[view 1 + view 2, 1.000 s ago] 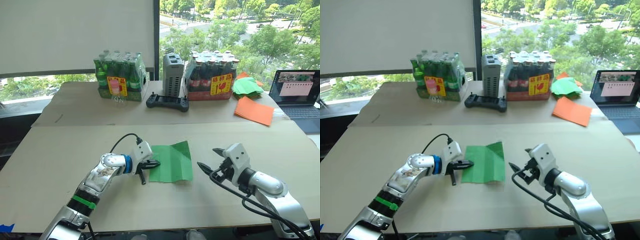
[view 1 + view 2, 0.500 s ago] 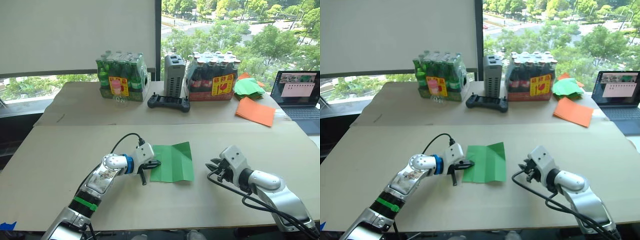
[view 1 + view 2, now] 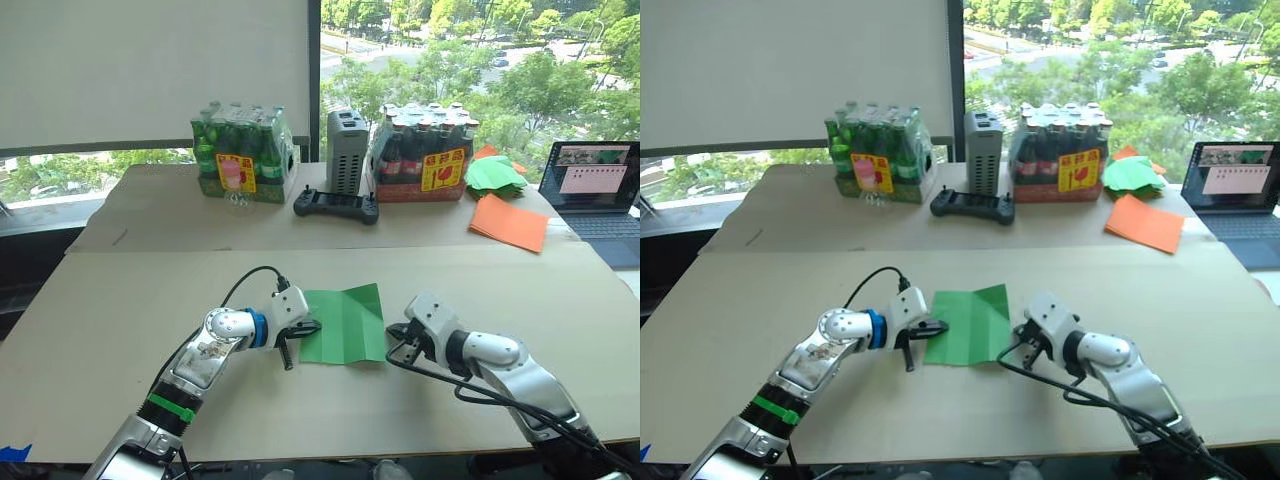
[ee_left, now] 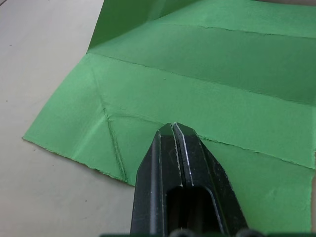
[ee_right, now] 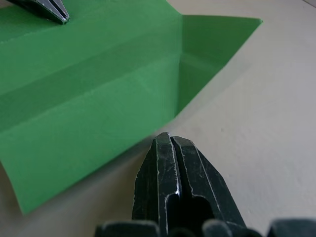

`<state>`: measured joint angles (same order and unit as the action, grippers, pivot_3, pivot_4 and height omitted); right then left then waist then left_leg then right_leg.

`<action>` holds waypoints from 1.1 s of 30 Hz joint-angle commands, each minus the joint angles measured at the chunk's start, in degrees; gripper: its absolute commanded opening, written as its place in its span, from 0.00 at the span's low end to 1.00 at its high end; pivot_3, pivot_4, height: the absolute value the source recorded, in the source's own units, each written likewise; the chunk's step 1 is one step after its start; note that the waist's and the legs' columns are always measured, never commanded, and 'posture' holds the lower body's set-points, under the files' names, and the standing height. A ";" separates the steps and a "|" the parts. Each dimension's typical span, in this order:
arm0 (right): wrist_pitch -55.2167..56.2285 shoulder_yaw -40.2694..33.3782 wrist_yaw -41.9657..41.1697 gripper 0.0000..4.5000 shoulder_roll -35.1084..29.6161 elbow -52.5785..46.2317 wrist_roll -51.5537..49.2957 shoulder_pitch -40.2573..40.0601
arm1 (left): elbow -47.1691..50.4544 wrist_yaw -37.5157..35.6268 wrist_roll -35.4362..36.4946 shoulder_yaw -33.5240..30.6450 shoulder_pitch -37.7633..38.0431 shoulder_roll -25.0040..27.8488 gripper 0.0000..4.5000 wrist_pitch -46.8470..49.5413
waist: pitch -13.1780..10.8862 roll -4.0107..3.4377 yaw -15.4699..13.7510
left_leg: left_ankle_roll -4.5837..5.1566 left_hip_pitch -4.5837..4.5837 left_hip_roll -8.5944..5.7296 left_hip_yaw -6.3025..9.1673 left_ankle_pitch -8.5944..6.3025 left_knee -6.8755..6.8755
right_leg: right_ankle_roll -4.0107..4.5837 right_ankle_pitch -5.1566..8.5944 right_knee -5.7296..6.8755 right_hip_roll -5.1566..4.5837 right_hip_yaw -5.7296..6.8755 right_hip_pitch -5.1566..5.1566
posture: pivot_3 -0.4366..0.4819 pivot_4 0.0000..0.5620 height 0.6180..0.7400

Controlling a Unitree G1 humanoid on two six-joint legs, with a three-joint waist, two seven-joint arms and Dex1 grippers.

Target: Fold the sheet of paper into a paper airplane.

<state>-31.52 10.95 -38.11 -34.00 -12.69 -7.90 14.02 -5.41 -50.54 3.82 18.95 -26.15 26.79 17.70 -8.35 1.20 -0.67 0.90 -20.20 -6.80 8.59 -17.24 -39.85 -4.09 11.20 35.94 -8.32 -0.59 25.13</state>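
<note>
Pressing closed fingers on the sheet's (image 3: pixel 343 324) left edge, the left gripper (image 3: pixel 309 327) pins it flat. The right gripper (image 5: pixel 166 138), now clenched empty, has slid up beside the sheet's right edge, likely ready to fold.

Bottle packs (image 3: pixel 244 156), controller (image 3: pixel 336 205), laptop (image 3: pixel 596 195)

sheet of paper (image 3: pixel 343 324) | bright green, creased | flat on table, 1 corner raised
</note>
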 commanded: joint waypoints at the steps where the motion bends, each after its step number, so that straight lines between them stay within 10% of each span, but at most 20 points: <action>1: 1.18 0.13 -0.55 0.00 2.22 0.25 -0.88 1.83 | -1.39 -0.32 -1.78 1.51 1.08 0.07 0.00 1.31 | 0.00 0.00 0.01 | 0.00 0.00 0.00 0.00 0.00 0.00 | 0.00 0.00 0.00 0.00 0.00 0.00 | 0.48 0.27 0.73; 33: 1.27 2.50 0.06 0.00 10.88 4.81 -1.95 9.04 | 1.31 1.26 -0.86 -1.12 0.61 -0.02 0.00 4.22 | 0.01 -0.02 0.37 | -0.03 -0.03 -0.07 0.05 0.01 0.00 | 0.01 -0.02 0.07 -0.01 -0.01 0.11 | 0.48 0.27 0.73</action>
<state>-32.54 14.42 -37.42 -23.24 -6.76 -10.07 22.04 -3.52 -49.95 3.61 18.05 -25.67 26.75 20.40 -8.34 1.18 -0.30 0.87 -20.22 -6.87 8.64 -17.22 -39.84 -4.08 11.18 36.01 -8.33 -0.60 25.24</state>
